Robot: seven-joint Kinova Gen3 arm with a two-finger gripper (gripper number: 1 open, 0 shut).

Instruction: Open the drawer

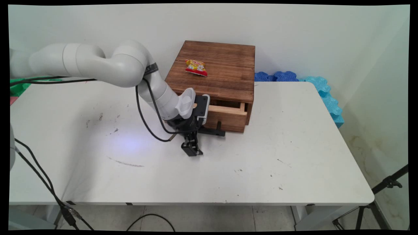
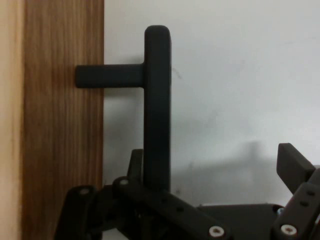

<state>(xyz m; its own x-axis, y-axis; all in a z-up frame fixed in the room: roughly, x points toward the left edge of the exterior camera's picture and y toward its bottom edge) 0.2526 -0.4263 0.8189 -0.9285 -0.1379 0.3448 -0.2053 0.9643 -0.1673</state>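
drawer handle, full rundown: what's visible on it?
The drawer handle is a matte black bar, round-ended, plastic or metal by the look, joined by a short black post to the drawer front of the wooden box. The drawer stands slightly pulled out. The handle runs level just above the table. The gripper is open; the bar passes beside one finger, contact unclear.

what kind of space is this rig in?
Probably a lab or test room: a plain white table against a bare wall, a tripod beside it, blue foam mats behind, and a wooden drawer box as prop.
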